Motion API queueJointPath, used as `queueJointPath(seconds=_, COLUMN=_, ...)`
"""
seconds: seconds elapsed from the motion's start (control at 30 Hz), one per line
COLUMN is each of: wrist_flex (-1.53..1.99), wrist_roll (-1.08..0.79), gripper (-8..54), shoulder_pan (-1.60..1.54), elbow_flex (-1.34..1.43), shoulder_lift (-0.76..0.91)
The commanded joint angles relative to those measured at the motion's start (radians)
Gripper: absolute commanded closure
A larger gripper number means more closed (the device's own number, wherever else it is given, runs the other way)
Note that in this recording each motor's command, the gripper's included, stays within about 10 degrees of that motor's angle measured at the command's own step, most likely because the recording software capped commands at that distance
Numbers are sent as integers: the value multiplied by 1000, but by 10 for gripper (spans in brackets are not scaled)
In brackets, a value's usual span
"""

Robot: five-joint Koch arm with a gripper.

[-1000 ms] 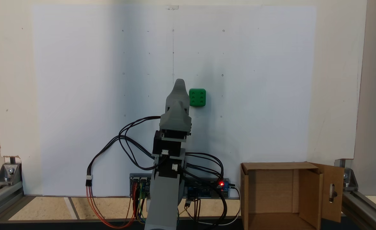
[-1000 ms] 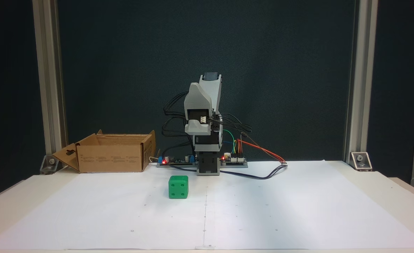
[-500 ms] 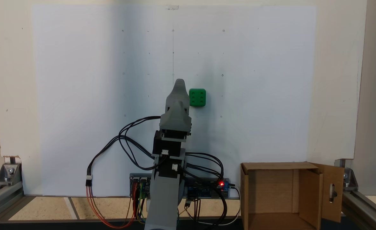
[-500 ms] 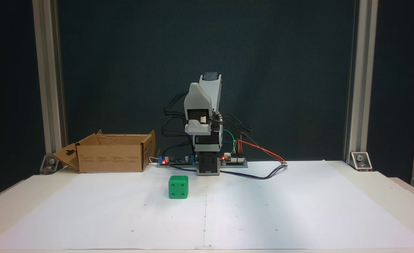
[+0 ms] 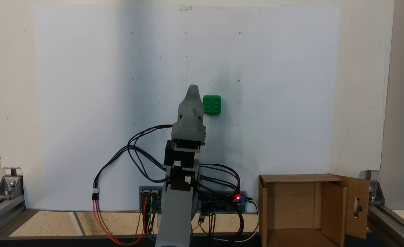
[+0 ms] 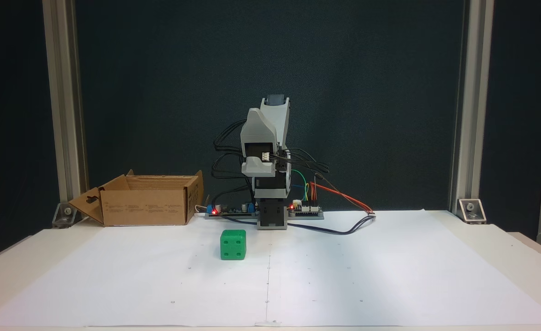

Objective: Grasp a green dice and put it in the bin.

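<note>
A: Going left to right across the front-facing fixed view, what came first?

B: The cardboard box (image 6: 146,201), by the left post at the back of the table, open at the top, with one flap folded out to its left. A slot was cut in that flap.

A: And next?

B: The green dice (image 6: 233,245) sat alone on the white paper sheet (image 6: 390,276), in front of the arm's base and a little left of it, well apart from the box. Four pips faced the camera; in the other fixed view the top face showed six (image 5: 212,104).

A: The arm?

B: Folded up above its base, raised clear of the dice. The gripper (image 5: 192,90) held nothing. Both grey tips showed, so I could tell that its jaws stood wide apart.

A: Further right?

B: Coloured wires (image 6: 339,197) trailing onto the paper.
</note>
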Motion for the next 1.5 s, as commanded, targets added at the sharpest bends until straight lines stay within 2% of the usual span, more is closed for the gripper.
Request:
queueJointPath(seconds=0.0, wrist_flex=-58, wrist_roll=29, gripper=9, shoulder_pan=12, elbow_flex=49, shoulder_lift=107)
queueJointPath(seconds=1.47, wrist_flex=-52, wrist_roll=20, gripper=13, shoulder_pan=14, elbow_flex=49, shoulder_lift=107)
